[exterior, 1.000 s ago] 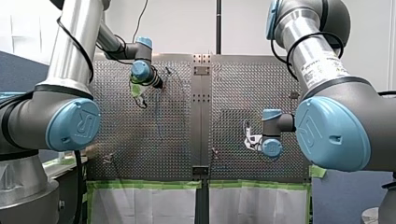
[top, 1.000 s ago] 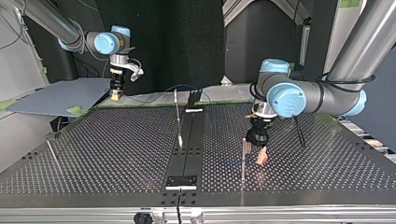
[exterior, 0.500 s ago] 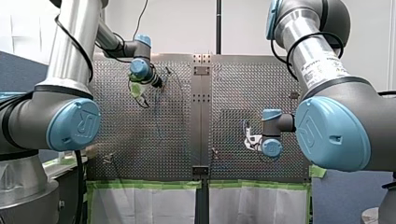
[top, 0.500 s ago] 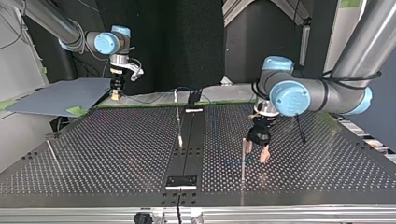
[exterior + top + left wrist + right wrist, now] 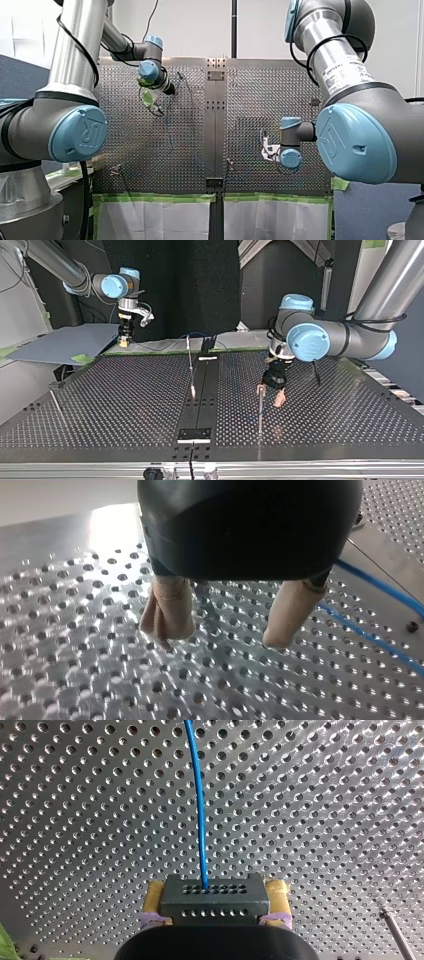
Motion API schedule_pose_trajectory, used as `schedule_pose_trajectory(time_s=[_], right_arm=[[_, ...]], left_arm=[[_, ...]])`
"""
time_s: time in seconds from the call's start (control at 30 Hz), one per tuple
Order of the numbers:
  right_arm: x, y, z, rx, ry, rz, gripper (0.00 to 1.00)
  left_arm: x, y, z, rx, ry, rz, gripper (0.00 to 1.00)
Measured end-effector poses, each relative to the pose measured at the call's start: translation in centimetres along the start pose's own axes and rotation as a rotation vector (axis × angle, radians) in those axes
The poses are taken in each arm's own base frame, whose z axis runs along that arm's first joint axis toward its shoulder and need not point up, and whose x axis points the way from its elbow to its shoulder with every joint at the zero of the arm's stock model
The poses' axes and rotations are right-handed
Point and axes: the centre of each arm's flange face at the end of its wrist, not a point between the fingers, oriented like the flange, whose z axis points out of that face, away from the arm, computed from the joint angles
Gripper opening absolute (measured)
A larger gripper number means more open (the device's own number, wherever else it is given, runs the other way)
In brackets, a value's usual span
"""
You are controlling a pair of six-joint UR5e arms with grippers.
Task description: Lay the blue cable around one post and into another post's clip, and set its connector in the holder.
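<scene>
One blue cable point(image 5: 200, 805) runs straight out ahead of my right gripper point(image 5: 215, 892). Its two yellow pads point(image 5: 152, 895) are clenched on the single black connector point(image 5: 210, 902) at the cable's end, one pad on each side. Only the right wrist view shows this grasp; in the top view that gripper is small and far off. My left gripper point(image 5: 220, 640) has its two beige fingers point(image 5: 167, 615) spread with nothing between them. Two blue runs of the cable pass over the perforated table point(image 5: 75, 655) beside one finger. Only the top view shows a thin post point(image 5: 260, 410) just beside those fingers.
</scene>
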Motion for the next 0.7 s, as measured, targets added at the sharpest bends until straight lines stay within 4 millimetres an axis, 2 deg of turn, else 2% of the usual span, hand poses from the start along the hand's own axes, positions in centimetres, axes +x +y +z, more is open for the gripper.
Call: schedule_pose_trajectory(time_s=[0.23,0.4,0.7], right_arm=[[0.0,0.0,0.0,0.000,0.001,0.000,0.20],[0.0,0.0,0.0,0.000,0.001,0.000,0.20],[0.0,0.0,0.0,0.000,0.002,0.001,0.20]], left_arm=[[-0.2,0.3,-1.4,0.001,-0.007,-0.057,1.00],[-0.7,-0.5,-2.3,0.042,-0.010,-0.103,1.00],[-1.5,-1.3,-2.4,0.091,-0.011,-0.185,1.00]])
